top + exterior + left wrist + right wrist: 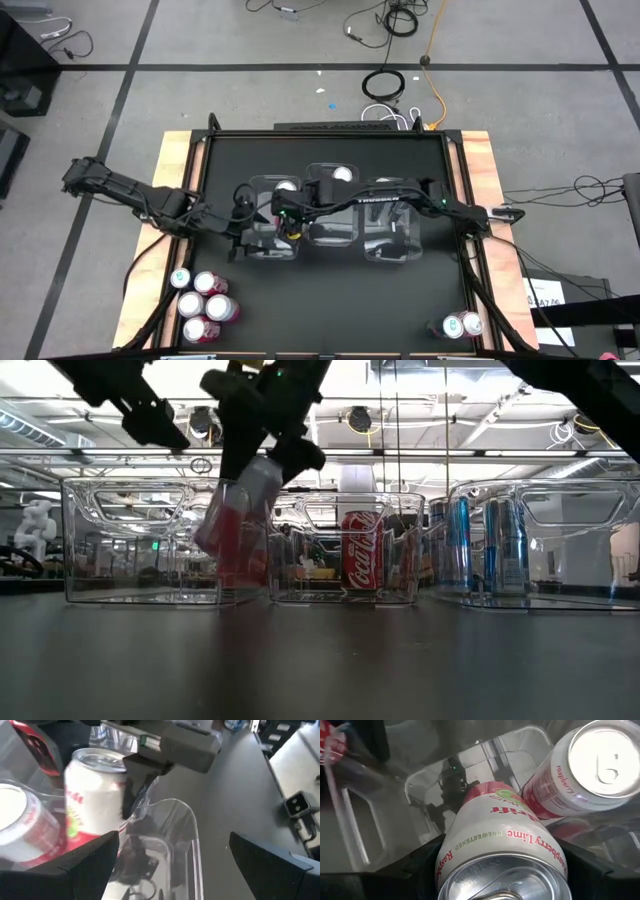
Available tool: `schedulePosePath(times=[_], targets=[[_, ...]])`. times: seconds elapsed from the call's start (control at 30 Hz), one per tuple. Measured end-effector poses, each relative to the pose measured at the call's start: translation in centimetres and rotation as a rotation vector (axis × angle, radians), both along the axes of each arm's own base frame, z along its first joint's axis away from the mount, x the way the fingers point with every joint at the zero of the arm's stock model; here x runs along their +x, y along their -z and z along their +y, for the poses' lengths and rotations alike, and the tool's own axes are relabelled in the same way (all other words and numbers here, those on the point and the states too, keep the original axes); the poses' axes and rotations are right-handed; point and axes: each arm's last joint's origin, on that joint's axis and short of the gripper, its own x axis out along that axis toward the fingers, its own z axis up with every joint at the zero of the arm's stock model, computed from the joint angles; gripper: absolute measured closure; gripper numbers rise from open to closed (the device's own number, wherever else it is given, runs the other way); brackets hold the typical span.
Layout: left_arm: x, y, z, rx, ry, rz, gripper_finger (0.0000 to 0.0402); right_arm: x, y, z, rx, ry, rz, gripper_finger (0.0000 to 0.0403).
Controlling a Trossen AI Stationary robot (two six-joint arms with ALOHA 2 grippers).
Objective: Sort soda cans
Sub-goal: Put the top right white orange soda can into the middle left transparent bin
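Our right gripper (502, 870) grips a white-and-red raspberry-lime can (502, 845) over the clear plastic left bin (150, 540); the open left gripper (170, 857) waits beside. Released tilted, it may topple onto the 1 can (580, 765) inside.

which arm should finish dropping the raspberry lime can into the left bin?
Right. The right gripper already holds the white-and-red raspberry lime can over the clear plastic left bin. The left gripper is open and empty beside it.

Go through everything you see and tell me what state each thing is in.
Right claw: shut on raspberry lime can, tilted over left bin.
Left claw: open, empty, beside that bin.
Second raspberry can: upright inside left bin.
Coca-Cola can: upright in middle bin.
Loose cans: upright, unsorted.
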Motion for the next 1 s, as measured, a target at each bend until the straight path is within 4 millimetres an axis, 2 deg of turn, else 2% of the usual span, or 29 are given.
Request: schedulePosePath(times=[0.13,0.3,0.47,0.63,1.0], targets=[[0.0,1.4,-0.1,-0.022,0.009,-0.015,0.0015,0.5,1.2,-0.7,-0.001,0.016,0.011,0.0117],[0.0,2.2,-0.1,-0.037,0.016,-0.026,0.0015,0.9,2.0,-1.8,-0.008,0.028,0.017,0.0114],[0.0,2.5,0.0,-0.022,0.008,-0.022,0.0015,1.4,3.4,-2.6,0.016,0.028,0.038,0.0096],[-0.1,2.5,0.0,-0.02,0.007,-0.02,0.0015,1.4,3.5,-2.6,0.03,0.024,0.032,0.008],[-0.1,2.5,0.0,-0.01,0.009,-0.018,0.0015,1.3,3.1,-2.8,0.035,0.024,0.021,0.0077]])
